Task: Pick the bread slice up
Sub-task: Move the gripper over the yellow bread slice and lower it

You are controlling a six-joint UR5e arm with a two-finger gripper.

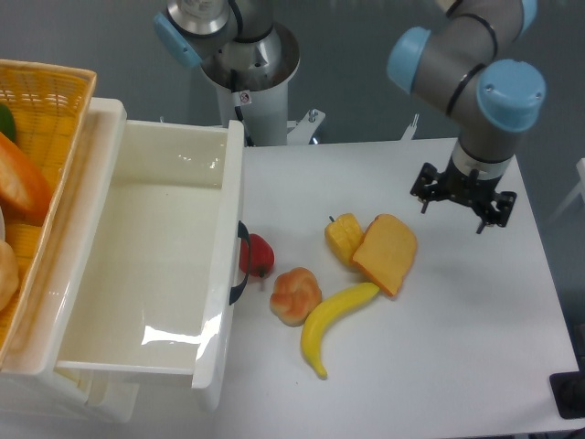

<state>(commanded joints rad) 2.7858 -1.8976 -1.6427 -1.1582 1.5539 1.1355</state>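
The bread slice (388, 251) lies flat on the white table, orange-tan with a darker crust edge, leaning against a small yellow lumpy toy (344, 236). My gripper (454, 207) hangs above the table to the upper right of the slice, clear of it. Its dark fingers (423, 200) stand apart with nothing between them, so it is open.
A yellow banana (333, 323) lies just below the slice, with a pale knotted bun (295, 295) and a red toy (258, 255) to the left. A white bin (232, 197) and a yellow basket (44, 110) fill the left side. The table edge runs close on the right.
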